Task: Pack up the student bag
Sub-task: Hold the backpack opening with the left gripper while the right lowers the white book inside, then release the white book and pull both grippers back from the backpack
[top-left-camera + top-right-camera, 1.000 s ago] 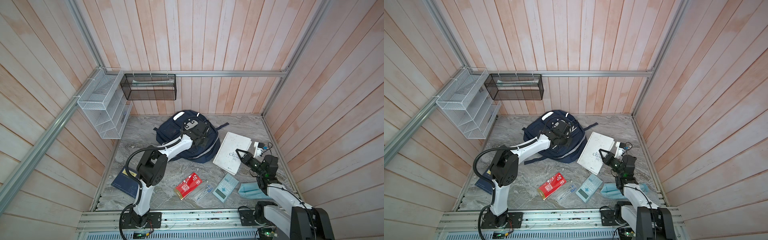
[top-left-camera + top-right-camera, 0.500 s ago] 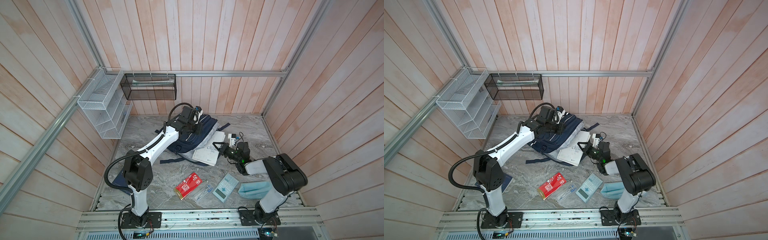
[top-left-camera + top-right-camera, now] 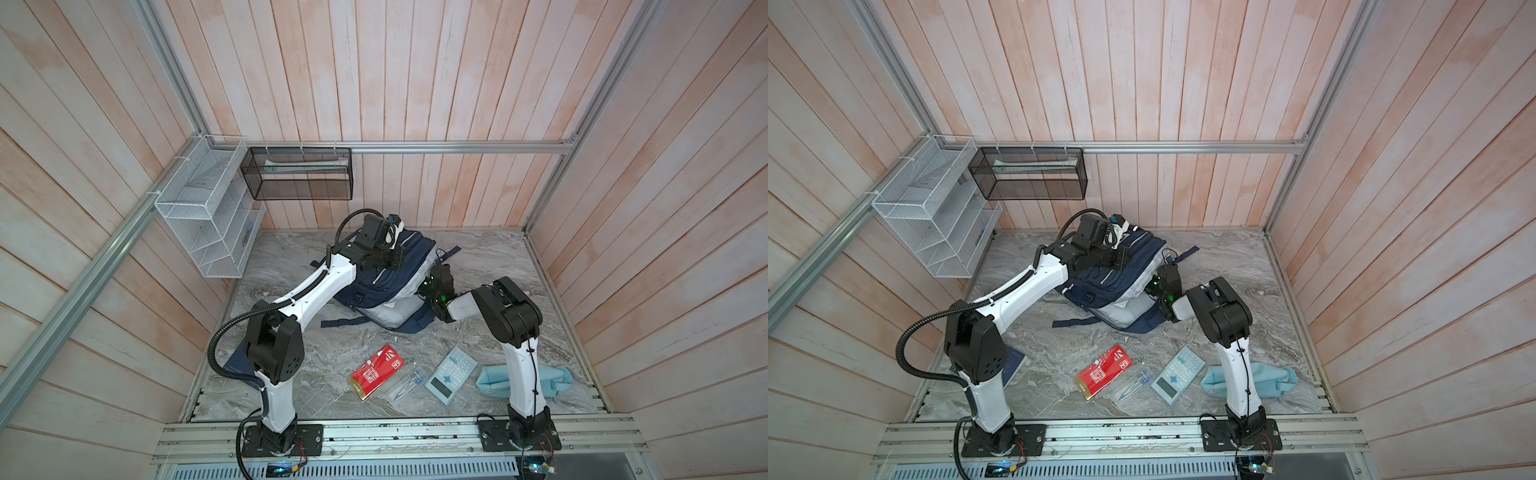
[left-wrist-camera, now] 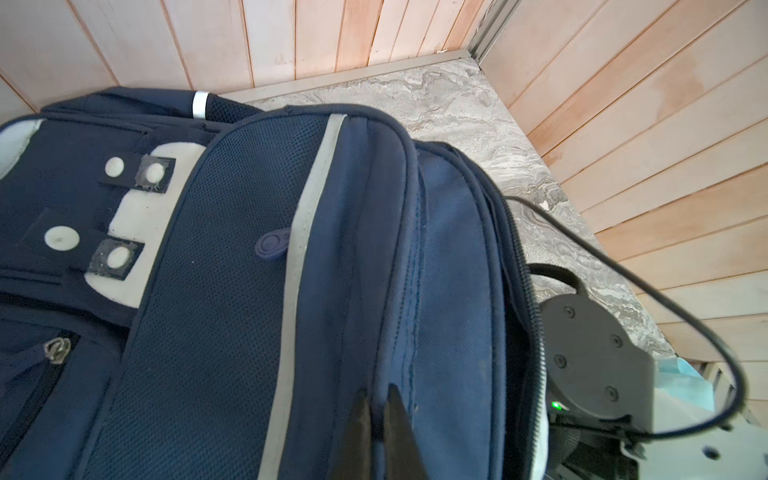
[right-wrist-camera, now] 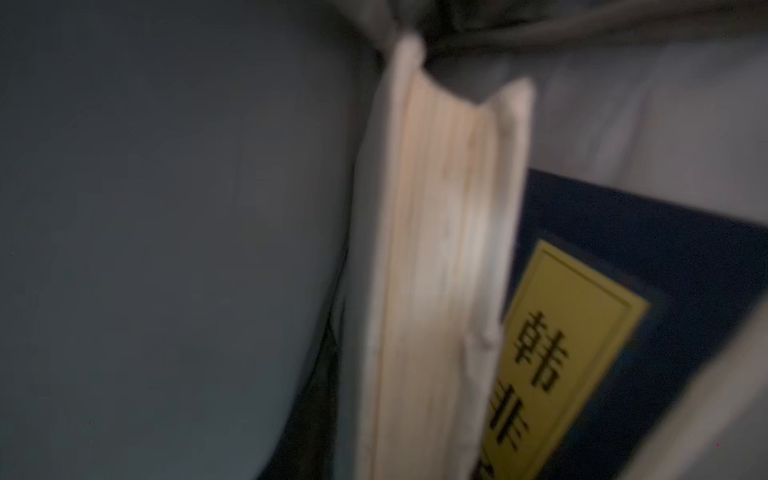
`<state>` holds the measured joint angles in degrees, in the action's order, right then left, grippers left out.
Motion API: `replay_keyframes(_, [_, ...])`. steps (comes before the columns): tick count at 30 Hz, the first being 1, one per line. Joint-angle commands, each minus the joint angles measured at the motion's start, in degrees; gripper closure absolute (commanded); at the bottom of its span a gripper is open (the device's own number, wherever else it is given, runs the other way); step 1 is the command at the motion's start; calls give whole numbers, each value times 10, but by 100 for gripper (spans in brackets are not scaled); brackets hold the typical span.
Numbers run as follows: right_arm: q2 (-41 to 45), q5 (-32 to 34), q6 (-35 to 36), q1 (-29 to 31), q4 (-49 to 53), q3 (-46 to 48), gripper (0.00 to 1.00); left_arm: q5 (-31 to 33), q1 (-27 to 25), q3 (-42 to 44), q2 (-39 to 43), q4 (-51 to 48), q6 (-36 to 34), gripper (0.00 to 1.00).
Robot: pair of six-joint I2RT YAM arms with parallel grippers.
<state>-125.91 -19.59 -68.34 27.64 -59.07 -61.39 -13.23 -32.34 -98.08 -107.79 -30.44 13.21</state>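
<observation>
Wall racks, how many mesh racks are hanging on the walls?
2. A white mesh rack hangs on the left wall near the corner. A black mesh rack hangs beside it on the back wall. None seems to be hidden.

Before the student bag (image 3: 409,259), calculator (image 3: 451,375) lies between packet (image 3: 376,372) and pouch (image 3: 492,379).

clear: marble floor (image 3: 490,257) right-rear | blocked: student bag (image 3: 411,266) interior, book (image 5: 436,249)
</observation>
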Motion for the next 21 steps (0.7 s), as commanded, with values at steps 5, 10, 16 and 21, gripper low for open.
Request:
replay_keyframes(5, [137,-53,93,-44,88,114,33,-17,7,52,14,104,45,100])
replay_keyframes(10, [253,-49,207,-61,229,194,35,-2,7,76,-4,103,73,100])
replay_keyframes(16, [421,30,287,-71,360,272,35,-28,9,131,-24,161,101,100])
replay_keyframes(21, [529,179,416,-22,494,250,28,-29,13,174,-1,191,114,44])
